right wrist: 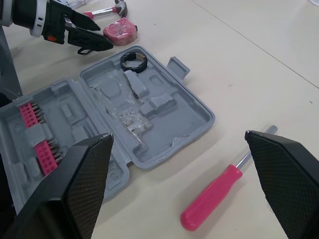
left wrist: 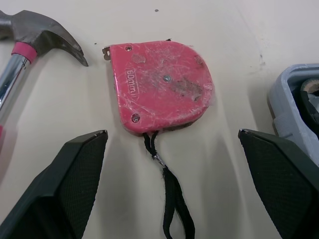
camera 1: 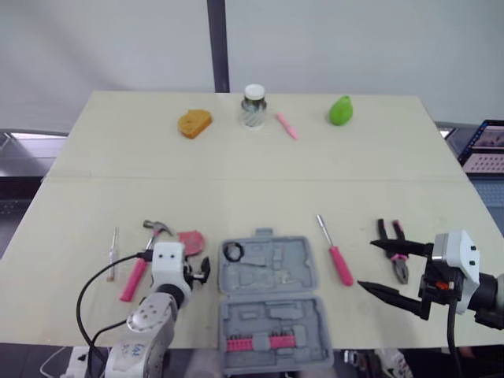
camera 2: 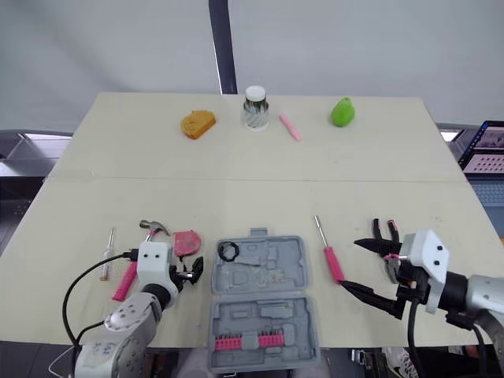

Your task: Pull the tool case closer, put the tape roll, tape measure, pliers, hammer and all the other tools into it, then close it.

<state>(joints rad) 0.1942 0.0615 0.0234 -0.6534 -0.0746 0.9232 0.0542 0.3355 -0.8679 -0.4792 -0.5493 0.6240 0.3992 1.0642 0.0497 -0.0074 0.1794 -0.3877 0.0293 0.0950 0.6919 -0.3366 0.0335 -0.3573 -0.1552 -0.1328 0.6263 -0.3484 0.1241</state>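
Note:
The grey tool case (camera 1: pixel 301 260) lies open at the table's near edge, with pink bits in its near half and a black tape roll (camera 1: pixel 233 252) in its far left corner. Left of the case lies the red tape measure (left wrist: pixel 162 87), its black strap trailing toward my open left gripper (camera 1: pixel 201 271), which hovers just short of it. The hammer (camera 1: pixel 146 253) lies further left. Between the case and my open right gripper (camera 1: pixel 366 264) lies a pink screwdriver (right wrist: pixel 214 194). The pliers (camera 1: pixel 396 253) lie beside the right gripper.
A thin screwdriver (camera 1: pixel 113 252) lies at the far left. Along the far edge stand an orange sponge (camera 1: pixel 194 123), a jar (camera 1: pixel 253 106), a pink pen (camera 1: pixel 287 126) and a green pear (camera 1: pixel 340 111). A laptop (camera 1: pixel 488 146) sits off the table's right.

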